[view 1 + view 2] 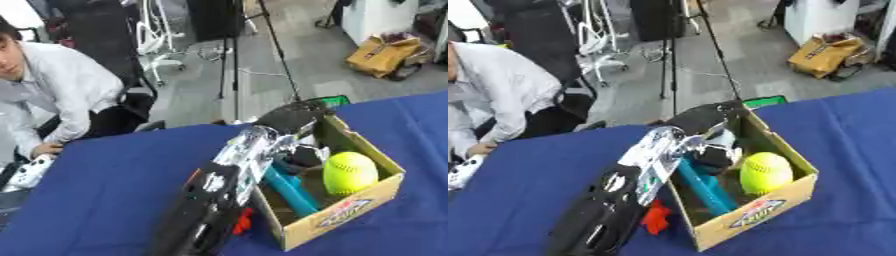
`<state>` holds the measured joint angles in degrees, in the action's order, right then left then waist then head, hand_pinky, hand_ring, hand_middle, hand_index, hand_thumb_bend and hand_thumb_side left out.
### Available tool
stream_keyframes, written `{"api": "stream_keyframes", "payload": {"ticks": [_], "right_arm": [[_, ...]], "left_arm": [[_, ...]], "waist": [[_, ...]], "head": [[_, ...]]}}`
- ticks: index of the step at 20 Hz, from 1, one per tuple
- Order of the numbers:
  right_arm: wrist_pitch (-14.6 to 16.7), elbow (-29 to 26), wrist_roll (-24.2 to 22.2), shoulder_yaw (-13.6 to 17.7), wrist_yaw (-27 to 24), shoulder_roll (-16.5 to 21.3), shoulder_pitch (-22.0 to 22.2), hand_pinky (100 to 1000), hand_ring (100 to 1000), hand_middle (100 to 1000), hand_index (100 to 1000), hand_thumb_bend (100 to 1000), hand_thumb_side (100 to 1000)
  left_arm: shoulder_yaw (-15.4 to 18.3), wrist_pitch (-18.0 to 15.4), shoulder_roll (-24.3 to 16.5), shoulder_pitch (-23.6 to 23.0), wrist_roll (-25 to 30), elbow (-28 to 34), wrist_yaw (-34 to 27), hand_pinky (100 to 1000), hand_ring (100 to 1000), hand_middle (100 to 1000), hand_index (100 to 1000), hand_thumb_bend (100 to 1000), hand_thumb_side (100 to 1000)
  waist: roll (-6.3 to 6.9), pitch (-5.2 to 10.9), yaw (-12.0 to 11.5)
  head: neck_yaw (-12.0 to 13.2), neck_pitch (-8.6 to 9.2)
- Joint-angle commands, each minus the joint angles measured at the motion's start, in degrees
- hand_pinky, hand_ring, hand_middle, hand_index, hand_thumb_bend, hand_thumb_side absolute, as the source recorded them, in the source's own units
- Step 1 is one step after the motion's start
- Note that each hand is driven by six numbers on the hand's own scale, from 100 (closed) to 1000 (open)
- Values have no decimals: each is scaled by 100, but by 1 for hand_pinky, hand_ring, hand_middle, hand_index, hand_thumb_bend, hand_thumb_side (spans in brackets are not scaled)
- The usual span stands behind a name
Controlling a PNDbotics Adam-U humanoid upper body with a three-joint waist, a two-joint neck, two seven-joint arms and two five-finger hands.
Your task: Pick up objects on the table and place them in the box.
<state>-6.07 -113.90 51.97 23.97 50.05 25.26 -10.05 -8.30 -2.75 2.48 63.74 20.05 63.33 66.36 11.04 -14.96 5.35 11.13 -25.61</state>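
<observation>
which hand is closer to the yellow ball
Left. The left hand reaches into the box, just beside the yellow ball. The right hand shows in neither view.

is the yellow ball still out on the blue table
No, the yellow ball lies inside the cardboard box, next to a teal object.

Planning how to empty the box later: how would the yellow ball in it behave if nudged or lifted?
The ball is round, so it would probably roll if nudged, though the box walls and the teal thing beside it would likely stop it quickly. Its smooth-looking curve may slip from a shallow pinch; a wrapping grasp seems safer.
</observation>
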Motion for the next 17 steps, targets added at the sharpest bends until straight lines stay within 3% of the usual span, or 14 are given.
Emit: {"api": "stream_keyframes", "payload": {"ticks": [1,4,8,9,12,13,16,17], "right_arm": [[-7,-69,0,65,-20,150,2,835,824,690,691,100,743],[-25,-69,0,101,2,158,32,835,823,690,692,100,745],[-48,-69,0,130,23,158,54,835,823,690,692,100,746],[-37,-69,0,141,26,151,60,834,823,691,692,100,745],[-85,-69,0,202,37,141,86,834,823,691,692,100,745],[-98,-69,0,218,42,137,89,835,822,692,692,100,746],[-131,-69,0,272,59,132,101,835,823,692,693,100,749],[-132,-69,0,278,59,130,101,835,822,693,694,100,752]], "left_arm": [[-95,-35,-181,-45,55,839,-390,1000,968,1000,1000,100,544],[-120,34,-326,-404,-71,2066,-1073,903,929,981,1000,100,657],[-134,390,-549,-837,-150,3419,-1955,885,922,977,1000,100,684],[-46,442,-601,-987,-295,3758,-2161,836,903,962,1000,100,793],[183,553,-856,-1556,-1062,4807,-3054,830,900,961,1000,100,813],[258,425,-933,-1694,-1356,4965,-3303,836,911,969,1000,100,840],[504,-484,-1200,-2216,-2446,5107,-4069,812,897,954,1000,100,852],[558,-688,-1253,-2339,-2667,5117,-4229,818,892,947,1000,163,833]], "waist": [[-125,134,-38],[-144,149,-133],[-158,153,-205],[-184,156,-254],[-234,163,-355],[-260,164,-390],[-312,159,-471],[-323,156,-491]], "head": [[-51,-19],[-121,-61],[-166,-92],[-183,-115],[-239,-136],[-252,-142],[-259,-183],[-252,-205]]}}
